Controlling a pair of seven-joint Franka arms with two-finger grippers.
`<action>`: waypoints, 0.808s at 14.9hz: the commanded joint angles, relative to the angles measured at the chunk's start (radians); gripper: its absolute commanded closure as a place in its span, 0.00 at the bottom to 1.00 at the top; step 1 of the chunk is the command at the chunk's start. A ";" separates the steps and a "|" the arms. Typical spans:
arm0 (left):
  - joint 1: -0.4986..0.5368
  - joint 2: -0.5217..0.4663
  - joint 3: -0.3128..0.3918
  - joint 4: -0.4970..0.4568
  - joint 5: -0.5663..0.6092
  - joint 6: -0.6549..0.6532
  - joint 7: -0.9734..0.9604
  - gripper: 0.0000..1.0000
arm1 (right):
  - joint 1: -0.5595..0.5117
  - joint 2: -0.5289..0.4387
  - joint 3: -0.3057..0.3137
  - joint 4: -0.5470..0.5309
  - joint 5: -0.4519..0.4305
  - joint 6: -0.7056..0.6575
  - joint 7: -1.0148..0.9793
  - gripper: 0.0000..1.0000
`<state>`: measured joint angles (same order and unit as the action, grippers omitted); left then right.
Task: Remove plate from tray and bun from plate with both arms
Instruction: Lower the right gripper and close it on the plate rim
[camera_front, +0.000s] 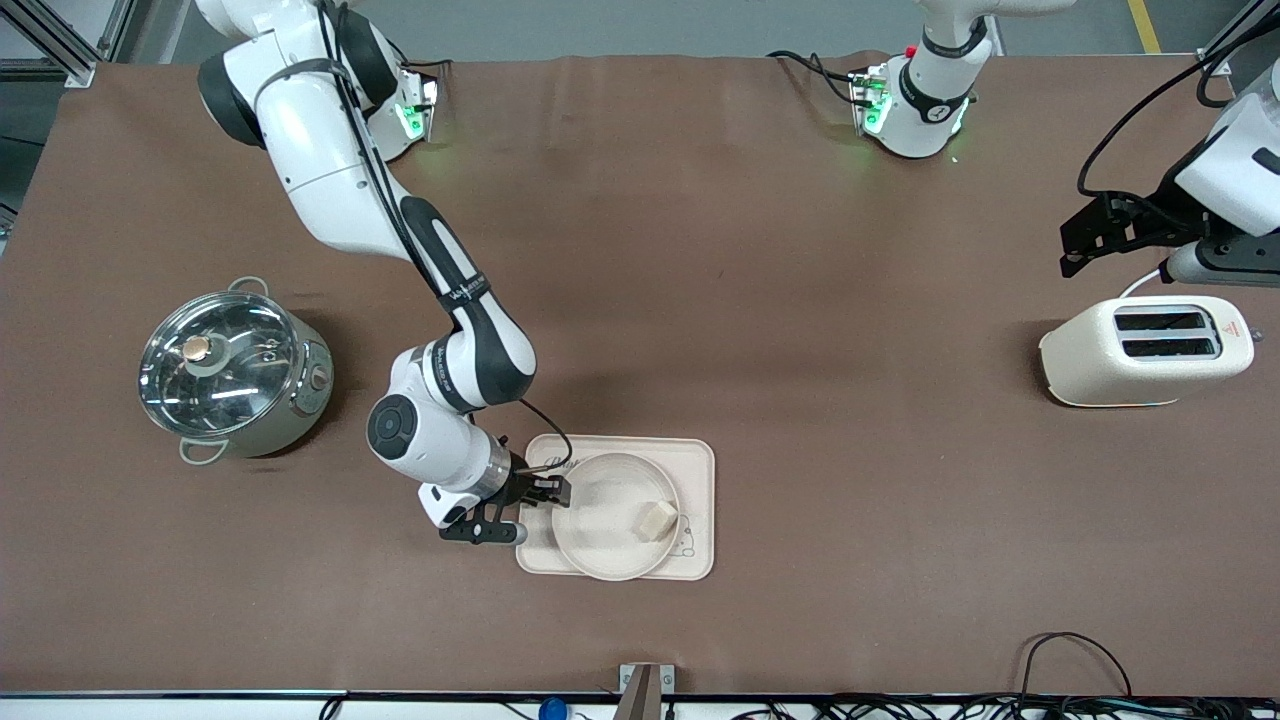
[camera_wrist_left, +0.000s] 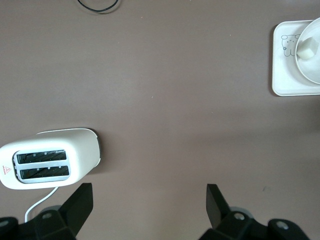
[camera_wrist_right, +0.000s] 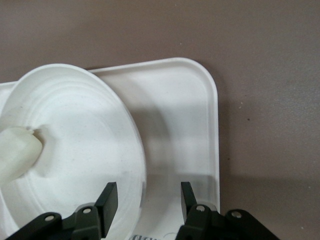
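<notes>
Two fingers of the right gripper (camera_wrist_right: 145, 200) straddle the plate (camera_front: 610, 520) rim at the tray (camera_front: 700, 460) edge, part open, gripping nothing yet, while the left gripper (camera_wrist_left: 150, 205) waits wide open high beside the toaster (camera_front: 1150, 350); a thin pinch could slip, tipping the bun (camera_front: 658, 520).

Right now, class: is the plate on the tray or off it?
On it: the plate lies partly over the tray rim, bun on top.

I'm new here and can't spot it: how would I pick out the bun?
Find the cream rectangular tray with the bear drawing, near the table's middle. A round plate sits on it, and the bun lies on that plate. It is the only small pale chunk there, far smaller than the plate.
</notes>
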<state>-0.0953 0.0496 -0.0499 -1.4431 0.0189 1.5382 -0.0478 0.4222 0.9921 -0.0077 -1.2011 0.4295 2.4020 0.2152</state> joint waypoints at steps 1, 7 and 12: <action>0.006 0.003 -0.004 0.013 -0.005 -0.015 -0.003 0.00 | -0.006 0.034 0.015 0.050 0.018 0.002 0.015 0.53; 0.008 0.003 -0.004 0.013 -0.005 -0.015 0.000 0.00 | -0.017 0.036 0.035 0.052 0.025 0.002 0.013 0.72; 0.008 0.003 -0.004 0.013 -0.005 -0.015 0.000 0.00 | -0.019 0.037 0.035 0.051 0.040 0.002 0.015 0.79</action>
<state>-0.0941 0.0496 -0.0498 -1.4431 0.0189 1.5382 -0.0478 0.4178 1.0126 0.0098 -1.1755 0.4506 2.4036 0.2266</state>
